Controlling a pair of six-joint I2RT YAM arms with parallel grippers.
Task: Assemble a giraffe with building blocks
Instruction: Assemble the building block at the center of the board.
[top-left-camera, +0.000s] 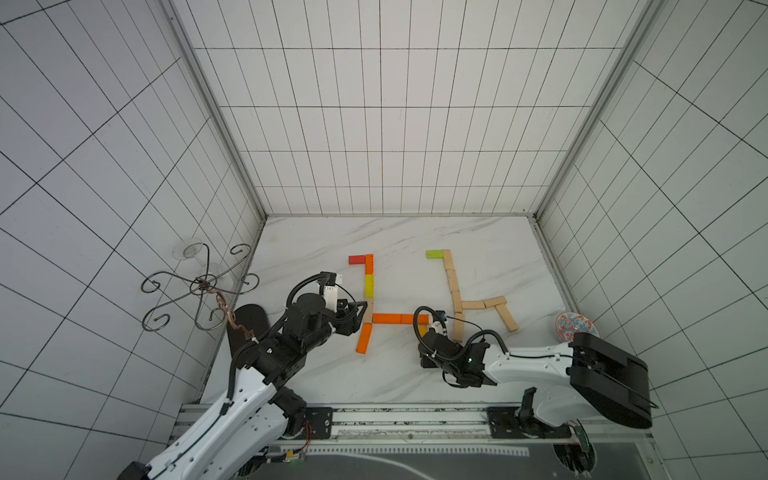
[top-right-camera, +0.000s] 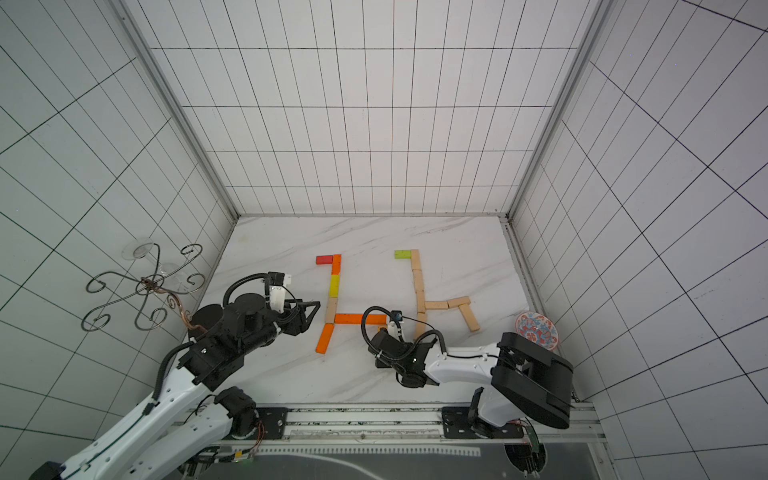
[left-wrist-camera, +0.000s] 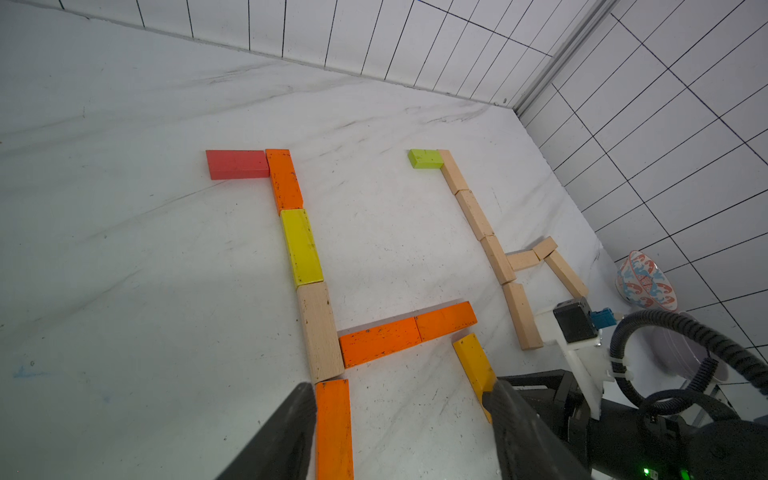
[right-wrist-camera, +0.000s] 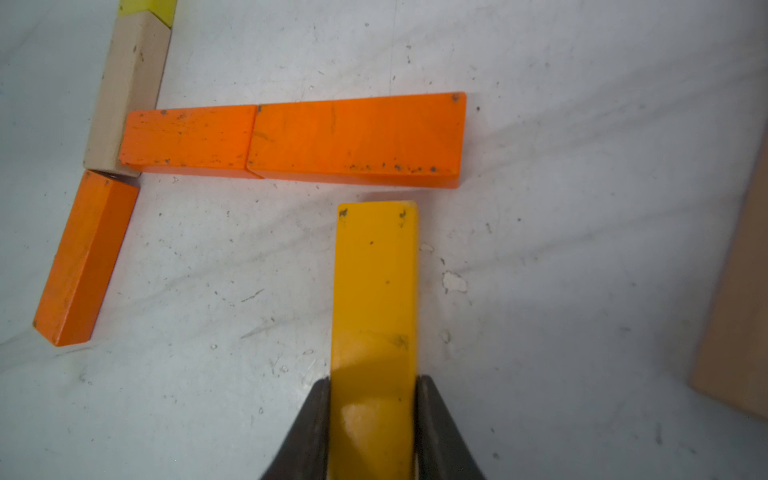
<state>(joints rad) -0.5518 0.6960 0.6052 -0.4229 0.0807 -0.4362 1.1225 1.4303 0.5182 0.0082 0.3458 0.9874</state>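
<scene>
A coloured giraffe lies flat on the marble table (top-left-camera: 316, 374): red head block (top-left-camera: 356, 259), an orange, yellow and wood neck (left-wrist-camera: 301, 245), two orange body blocks (right-wrist-camera: 291, 137) and an orange front leg (top-left-camera: 364, 338). My right gripper (right-wrist-camera: 374, 382) is shut on one end of a yellow block (right-wrist-camera: 374, 282). That block's free end sits just short of the rear body block, with a small gap. My left gripper (left-wrist-camera: 399, 415) hangs open over the front leg (left-wrist-camera: 333, 428), with nothing between its jaws. Its fingers (left-wrist-camera: 291, 419) are well above the table.
A wooden giraffe (top-left-camera: 457, 291) with a green head block (top-left-camera: 434, 254) lies to the right of the coloured one. A patterned bowl (top-left-camera: 575, 326) sits at the table's right edge. A wire stand (top-left-camera: 199, 286) stands off the left edge. Tiled walls close in three sides.
</scene>
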